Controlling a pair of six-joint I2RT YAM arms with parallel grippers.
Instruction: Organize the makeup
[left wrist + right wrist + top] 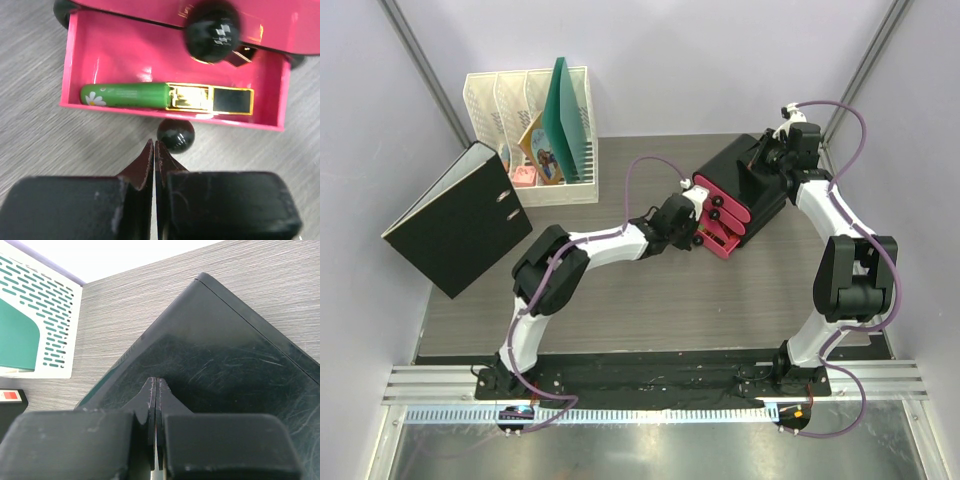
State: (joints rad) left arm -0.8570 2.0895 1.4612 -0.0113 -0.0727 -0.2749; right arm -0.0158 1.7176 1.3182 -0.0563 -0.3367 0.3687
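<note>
Knob (175, 135) by closed L fingers (146, 165), green tube (127, 95) in drawer (125, 55), R fingers (149, 402) together over blk box (225, 365)

You have one black box (765, 180) on the tabletop (620, 310), with one pink drawer (125, 55) open. In it, count one green tube (125, 95) and two gold-and-black cases (210, 98). Further left: one black binder (455, 220), one white file rack (485, 105), one green folder (565, 115).

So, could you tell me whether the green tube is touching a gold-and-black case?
Touching. The left wrist view shows the green tube lying end to end with a gold-and-black case in the pink drawer, with no gap.
</note>
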